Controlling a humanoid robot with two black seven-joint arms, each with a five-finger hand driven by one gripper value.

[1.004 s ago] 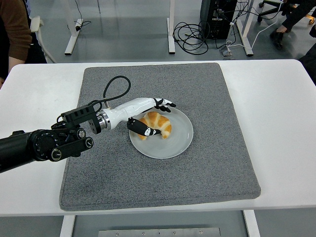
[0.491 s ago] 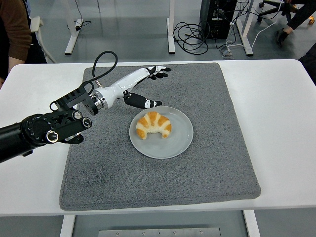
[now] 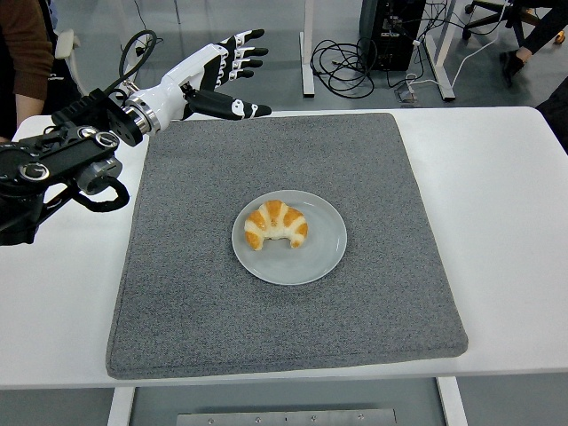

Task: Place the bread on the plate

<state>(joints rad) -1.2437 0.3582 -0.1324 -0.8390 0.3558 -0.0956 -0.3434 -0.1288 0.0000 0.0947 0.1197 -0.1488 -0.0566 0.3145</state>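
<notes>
On the round grey plate [image 3: 324, 253] at the middle of the grey mat [image 3: 399, 284] lies the croissant [image 3: 276, 224], its long axis running left to right, arched back toward the far side, both tips curling toward the near edge. Well apart, up past the mat's far-left corner, the left hand [image 3: 217, 73] hangs with fingers spread, holding nothing, above the white table [image 3: 506, 204].

Golden-brown croissant bread [image 3: 276, 224], crescent-shaped with paler striped bands, lying flat, tips curling toward the near side. Resting on a round, pale grey plate [image 3: 323, 259], slightly left of and beyond its centre, with bare plate showing to the right and near side. Plate sitting about mid-table.
</notes>
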